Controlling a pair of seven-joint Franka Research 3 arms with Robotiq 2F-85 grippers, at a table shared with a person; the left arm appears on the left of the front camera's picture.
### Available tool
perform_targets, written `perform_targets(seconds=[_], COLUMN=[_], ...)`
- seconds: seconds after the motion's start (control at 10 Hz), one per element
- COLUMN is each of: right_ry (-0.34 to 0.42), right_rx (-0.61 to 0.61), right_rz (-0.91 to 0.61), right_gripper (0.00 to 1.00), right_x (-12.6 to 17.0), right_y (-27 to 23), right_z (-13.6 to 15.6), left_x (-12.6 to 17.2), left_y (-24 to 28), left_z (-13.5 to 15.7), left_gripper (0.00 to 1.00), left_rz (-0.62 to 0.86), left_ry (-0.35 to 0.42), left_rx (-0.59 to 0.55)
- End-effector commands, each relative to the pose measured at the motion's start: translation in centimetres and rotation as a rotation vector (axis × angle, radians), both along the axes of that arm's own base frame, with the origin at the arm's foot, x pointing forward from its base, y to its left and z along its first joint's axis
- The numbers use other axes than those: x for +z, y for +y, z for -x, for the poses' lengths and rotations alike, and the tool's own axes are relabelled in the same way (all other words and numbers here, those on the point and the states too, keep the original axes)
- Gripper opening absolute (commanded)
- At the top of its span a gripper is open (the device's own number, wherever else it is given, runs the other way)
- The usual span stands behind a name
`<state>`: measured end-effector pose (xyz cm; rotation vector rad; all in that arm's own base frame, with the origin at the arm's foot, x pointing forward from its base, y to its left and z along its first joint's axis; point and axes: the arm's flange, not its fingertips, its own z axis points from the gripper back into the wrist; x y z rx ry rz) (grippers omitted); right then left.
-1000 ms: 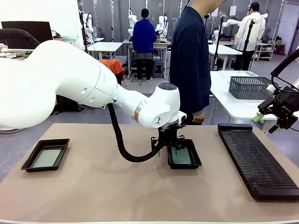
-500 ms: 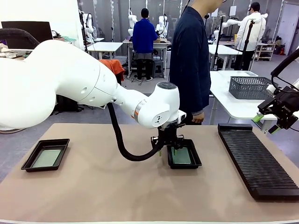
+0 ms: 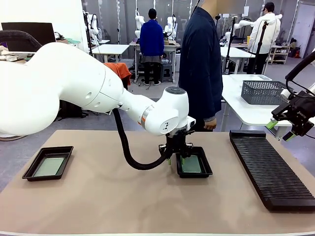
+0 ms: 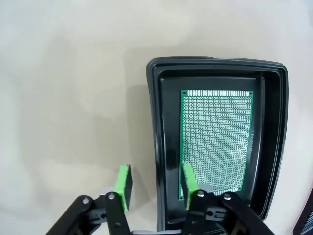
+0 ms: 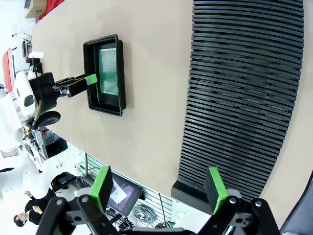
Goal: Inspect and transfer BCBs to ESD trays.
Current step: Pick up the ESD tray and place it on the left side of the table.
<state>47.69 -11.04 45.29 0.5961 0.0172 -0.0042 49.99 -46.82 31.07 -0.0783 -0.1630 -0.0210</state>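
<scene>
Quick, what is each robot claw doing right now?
Left gripper: jaws part open astride the tray rim, gripping nothing yet.
Right gripper: wide open, empty, above the rack.

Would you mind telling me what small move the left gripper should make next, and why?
Probably finish closing on the tray wall. The left gripper straddles the near rim of the middle ESD tray, one pad outside and one inside over the PCB, with a gap either side of the wall.
</scene>
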Motion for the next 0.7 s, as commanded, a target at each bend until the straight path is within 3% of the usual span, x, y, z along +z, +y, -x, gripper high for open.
perform_targets(seconds=[0.0, 0.1, 0.2, 0.3, 0.4, 0.5, 0.6], right_ry=[0.0, 0.0, 0.0, 0.0, 0.0, 0.0, 0.0], right_rx=[-0.03, -0.03, -0.03, -0.03, -0.03, -0.03, -0.03], right_rz=[0.018, 0.018, 0.018, 0.018, 0.018, 0.018, 0.018], right_gripper=[1.0, 1.0, 1.0, 1.0, 1.0, 1.0, 1.0], right_x=[-0.12, -0.12, -0.12, -0.12, -0.12, -0.12, -0.12], right_y=[0.34, 0.34, 0.34, 0.34, 0.34, 0.34, 0.34], right_z=[0.35, 0.35, 0.35, 0.35, 0.35, 0.35, 0.35], left_x=[-0.06, -0.01, 0.09, 0.14, 0.1, 0.06, 0.05], left_y=[0.19, 0.17, 0.14, 0.18, 0.19, 0.16, 0.14], left_z=[-0.35, -0.36, -0.34, -0.37, -0.43, -0.5, -0.55], left_gripper=[0.5, 0.34, 0.4, 0.22, 0.26, 0.08, 0.12], left_rz=[0.011, 0.01, 0.008, 0.009, 0.012, 0.013, 0.015], left_ry=[0.014, 0.012, 0.005, 0.003, 0.005, 0.006, 0.005], left_rx=[-0.022, -0.019, -0.016, -0.015, -0.017, -0.017, -0.017])
